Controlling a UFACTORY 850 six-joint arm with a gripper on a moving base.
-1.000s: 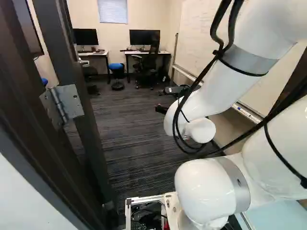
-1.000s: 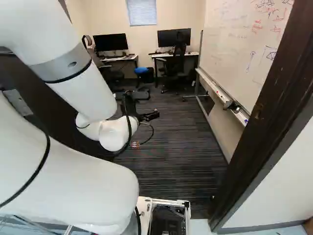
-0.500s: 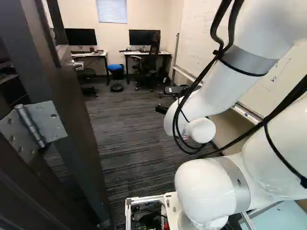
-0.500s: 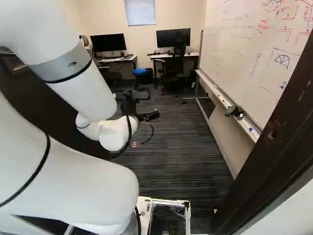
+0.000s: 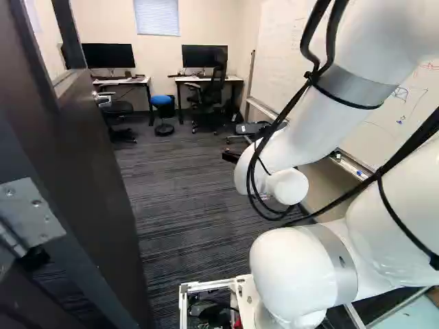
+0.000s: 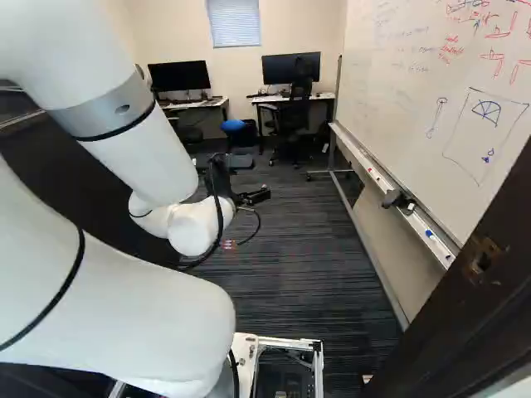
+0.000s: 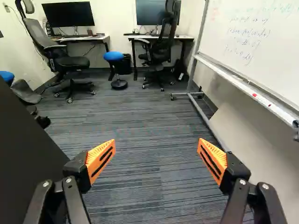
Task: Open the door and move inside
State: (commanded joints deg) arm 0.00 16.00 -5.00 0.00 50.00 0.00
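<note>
Dark door (image 5: pixel 92 164) stands left of the end effector (image 6: pixel 260 196), its fingers (image 7: pixel 96 155) spread apart

Door (image 5: pixel 89 164) left, whiteboard (image 6: pixel 423 91) right, desks (image 5: pixel 234 79) ahead
</note>
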